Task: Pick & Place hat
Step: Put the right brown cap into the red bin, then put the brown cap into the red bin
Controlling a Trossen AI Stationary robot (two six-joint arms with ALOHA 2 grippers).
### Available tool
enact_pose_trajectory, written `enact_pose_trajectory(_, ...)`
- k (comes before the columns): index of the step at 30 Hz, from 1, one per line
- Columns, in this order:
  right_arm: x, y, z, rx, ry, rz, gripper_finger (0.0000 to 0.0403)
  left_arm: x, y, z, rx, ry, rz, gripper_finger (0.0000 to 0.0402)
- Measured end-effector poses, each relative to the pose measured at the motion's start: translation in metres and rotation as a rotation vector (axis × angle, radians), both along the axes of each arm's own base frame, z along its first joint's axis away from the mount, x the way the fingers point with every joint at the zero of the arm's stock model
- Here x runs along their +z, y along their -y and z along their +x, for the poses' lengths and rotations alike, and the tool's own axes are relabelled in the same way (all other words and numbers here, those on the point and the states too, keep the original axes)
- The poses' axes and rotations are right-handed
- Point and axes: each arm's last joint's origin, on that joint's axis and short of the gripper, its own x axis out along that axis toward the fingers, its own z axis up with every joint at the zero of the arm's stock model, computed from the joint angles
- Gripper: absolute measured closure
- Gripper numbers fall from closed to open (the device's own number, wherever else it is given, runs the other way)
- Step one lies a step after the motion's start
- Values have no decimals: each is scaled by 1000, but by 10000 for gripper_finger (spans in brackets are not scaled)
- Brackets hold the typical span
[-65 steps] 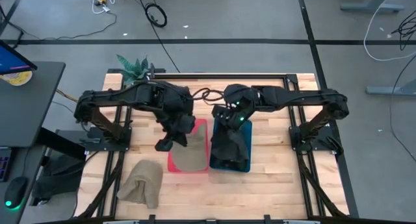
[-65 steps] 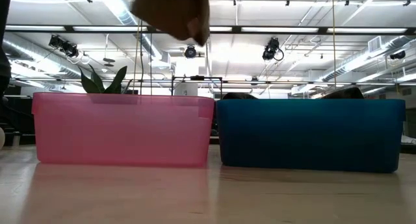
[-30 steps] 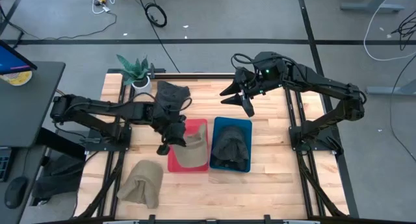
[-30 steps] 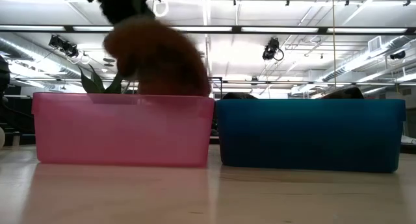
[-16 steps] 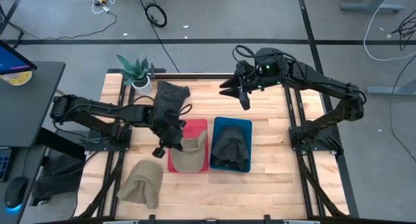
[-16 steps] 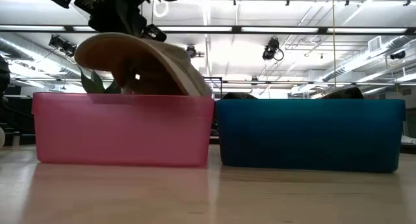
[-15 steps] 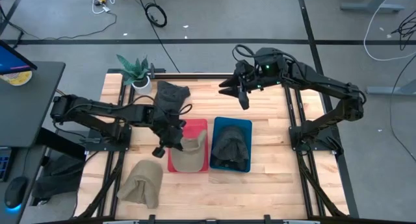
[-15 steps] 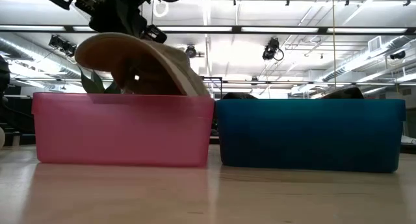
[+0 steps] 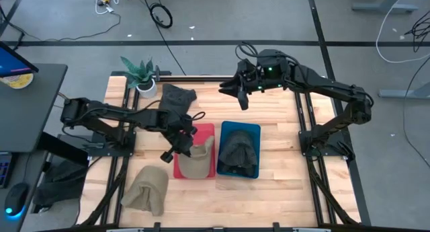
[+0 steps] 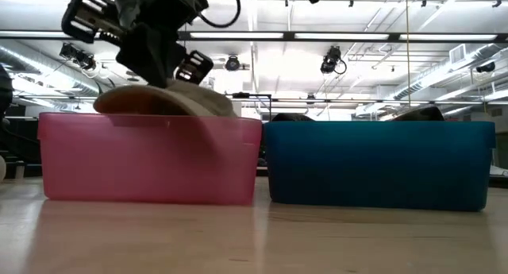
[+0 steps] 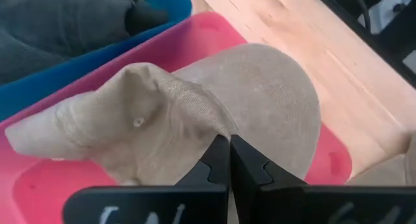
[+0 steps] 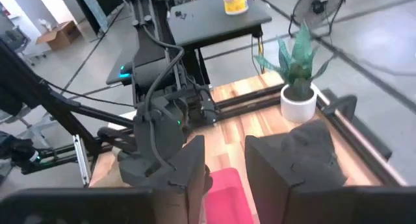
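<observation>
A tan hat [image 11: 266, 100] sits low in the pink bin [image 9: 177, 171], and its top still shows above the bin's rim [image 10: 151, 119] in the low view. My left gripper [image 11: 227, 156] is shut on the tan hat [image 9: 199, 158], just over the bin. My right gripper [image 12: 224, 169] hovers high over the table's far side. Its fingers are apart with nothing between them, and they point toward a dark hat [image 9: 176, 97] lying on the wood at the far left. My left gripper pinches a raised fold of the tan hat's cloth [image 11: 218, 126] between its two fingers, where the crown meets the brim. The fingers slant down from above on the bin's left side. The hat lies partly inside the pink bin; whether it rests on the bottom is hidden.
A blue bin [image 9: 254, 128] with a dark hat [image 9: 238, 151] in it stands right of the pink bin. Another tan hat [image 9: 148, 188] lies near the front left. A potted plant [image 9: 139, 74] stands at the far left corner.
My left gripper has gone down and rolled, still shut on the tan hat. The hat has sunk from well above the pink bin's rim into the bin. My right gripper has risen and moved well back from over the blue bin to the far side.
</observation>
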Motion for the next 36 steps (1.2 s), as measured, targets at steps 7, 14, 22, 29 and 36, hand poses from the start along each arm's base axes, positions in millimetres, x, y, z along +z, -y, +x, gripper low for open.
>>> enact_pose_trajectory(7,-11,2,12,-22,-35,78,291,-8,-9,8,10,12,15,401)
enact_pose_trajectory(14,-10,2,12,-23,-23,80,291,-20,-14,6,57,-106,-1,388)
enact_pose_trajectory(22,-7,2,13,-22,8,73,291,-34,-13,5,68,-214,6,317)
enact_pose_trajectory(29,-6,2,14,-21,21,69,291,-26,-17,-1,219,-264,-2,231)
enact_pose_trajectory(36,-7,2,13,-18,5,63,292,2,-15,-20,318,-267,-55,188)
